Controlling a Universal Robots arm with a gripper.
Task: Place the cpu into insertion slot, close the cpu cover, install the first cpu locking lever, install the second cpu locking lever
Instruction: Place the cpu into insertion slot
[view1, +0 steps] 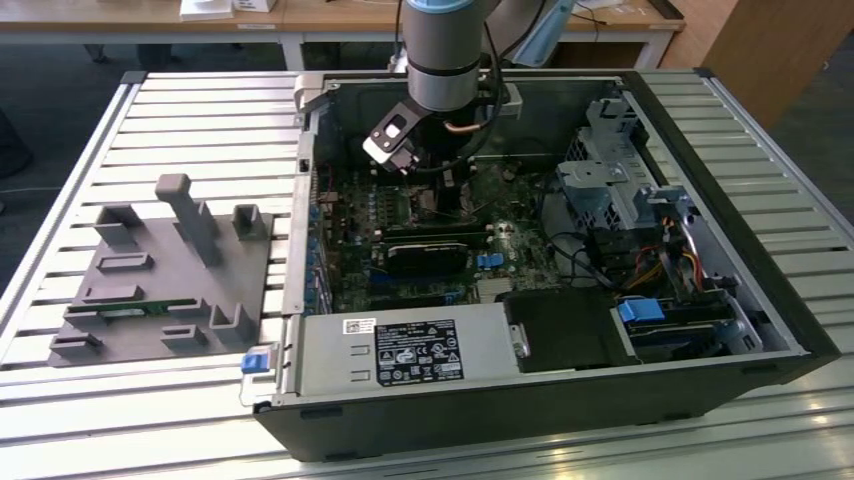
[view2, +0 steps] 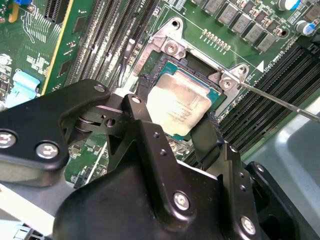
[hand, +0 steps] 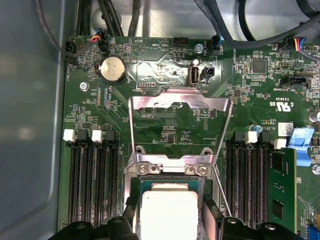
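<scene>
look at your gripper (view2: 177, 106) in the second wrist view: its two black fingers (view2: 144, 92) are open on two sides of the cpu (view2: 184, 100), so it is not grasping the cpu. the cpu lies flat, grey top up, in the insertion slot (view2: 197, 61) on the green board (view2: 35, 40). you can see the same in the first wrist view, with the gripper (hand: 168, 216) around the cpu (hand: 167, 207). the cpu cover (hand: 180, 99) stands flipped up and open behind the slot, and you can see the board through its square window. a thin metal lever (view2: 280, 102) sticks out beside the slot, not locked down. in the exterior view your arm (view1: 441, 50) reaches down into the open computer case (view1: 534, 425), which holds the board. the case sits on the slatted bench (view1: 200, 110). on the exterior view's left, a grey holder (view1: 200, 290) rests on the bench with a small green strip (view1: 134, 310) lying in it.
</scene>
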